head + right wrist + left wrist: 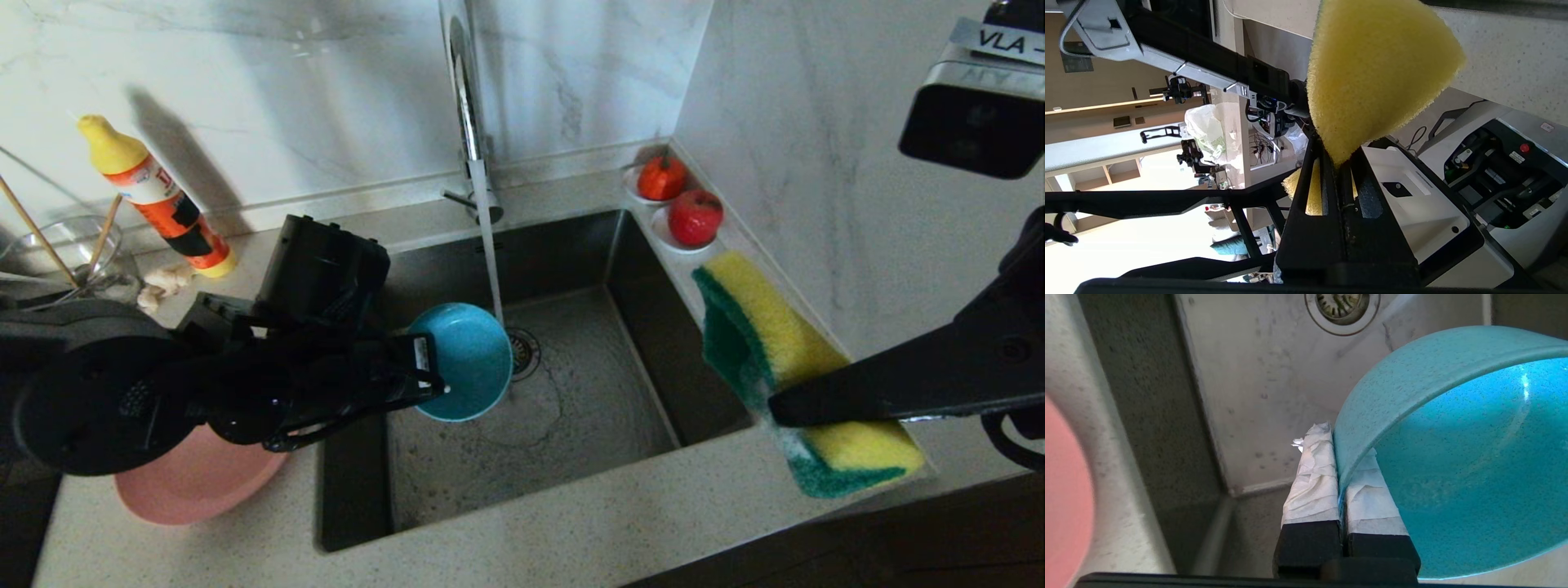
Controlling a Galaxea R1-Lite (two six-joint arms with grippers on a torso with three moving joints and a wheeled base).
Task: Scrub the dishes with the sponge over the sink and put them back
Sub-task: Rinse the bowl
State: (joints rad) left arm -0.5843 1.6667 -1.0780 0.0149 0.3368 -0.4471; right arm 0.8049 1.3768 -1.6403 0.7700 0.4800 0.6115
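Sink [571, 457] steel, set in speckled countertop [571, 539]; marble wall [245, 98].

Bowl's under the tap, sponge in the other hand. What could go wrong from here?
1. The left gripper pinches only the rim of the teal bowl; wet, tilted over the sink, it may slip.
2. Water from the tap may splash off the bowl.
3. The right gripper holds the sponge off over the counter; scrubbing may jar the bowl.

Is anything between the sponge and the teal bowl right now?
Nothing solid. The right claw holds the sponge over the sink's right rim; the left claw holds the teal bowl over the sink. Only the tap's running water falls between them.
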